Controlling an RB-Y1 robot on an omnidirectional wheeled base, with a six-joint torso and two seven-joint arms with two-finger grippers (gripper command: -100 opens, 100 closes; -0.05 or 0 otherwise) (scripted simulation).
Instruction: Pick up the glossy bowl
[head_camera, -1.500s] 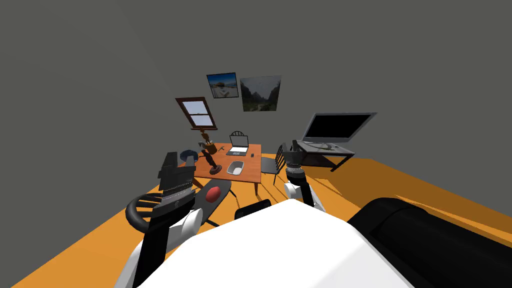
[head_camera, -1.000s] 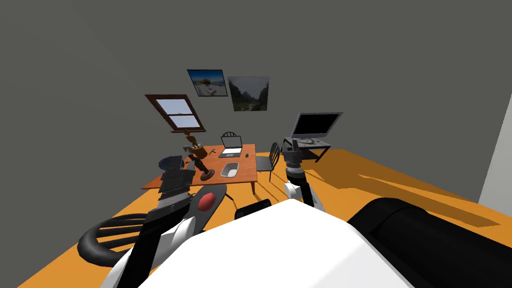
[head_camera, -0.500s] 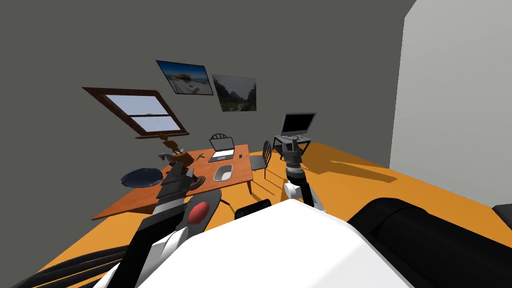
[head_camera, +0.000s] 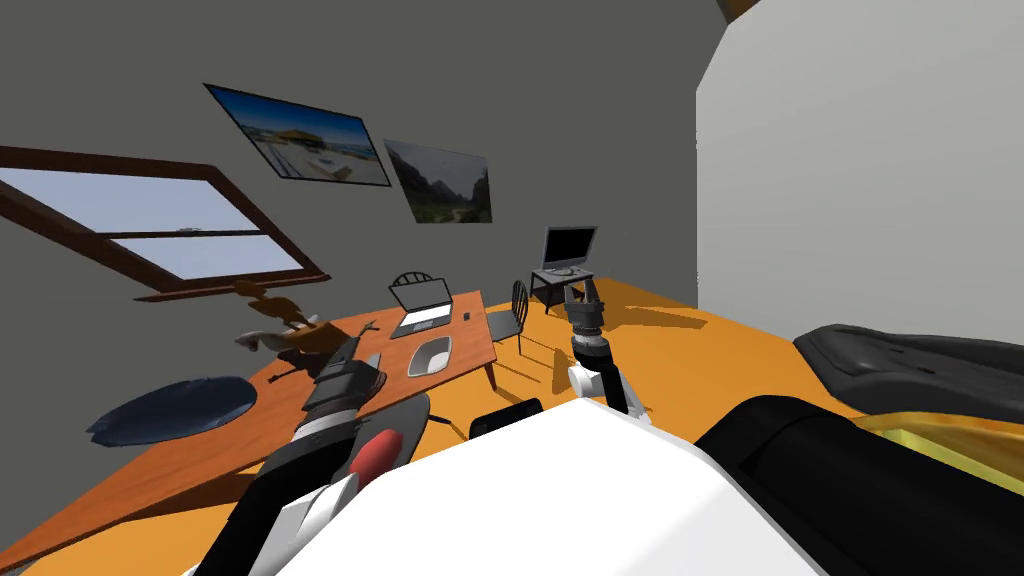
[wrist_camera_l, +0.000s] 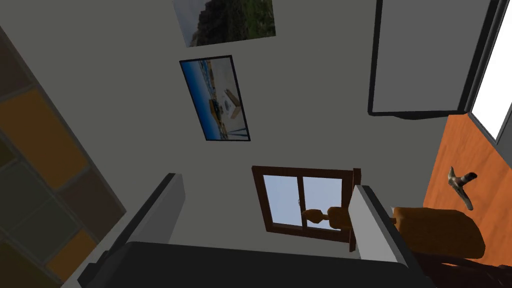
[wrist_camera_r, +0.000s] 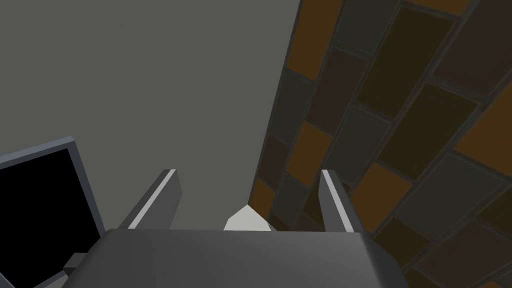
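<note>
A wide, shallow dark blue bowl (head_camera: 170, 410) sits on the near left part of the orange-brown table (head_camera: 300, 410). A light grey basin-shaped bowl (head_camera: 430, 355) lies further along, in front of the laptop (head_camera: 420, 305). My left gripper (head_camera: 352, 358) hangs over the table's near edge between the two, open and empty. In the left wrist view the left gripper (wrist_camera_l: 270, 210) points at the wall, with a brown figurine (wrist_camera_l: 435, 230) past one finger. My right gripper (head_camera: 583, 298) is raised beside the table, and in the right wrist view this gripper (wrist_camera_r: 247, 195) is open and empty.
A brown figurine (head_camera: 285, 330) and small tools stand on the table between the bowls. Black chairs (head_camera: 515, 310) stand at the table's far end and right side. A monitor on a stand (head_camera: 567, 250) is in the far corner. A dark sofa (head_camera: 900, 355) lies to my right.
I have turned and moved closer to the table, which now stretches along my left with the blue bowl nearer. Only my right arm keeps its pose and both grippers stay open.
</note>
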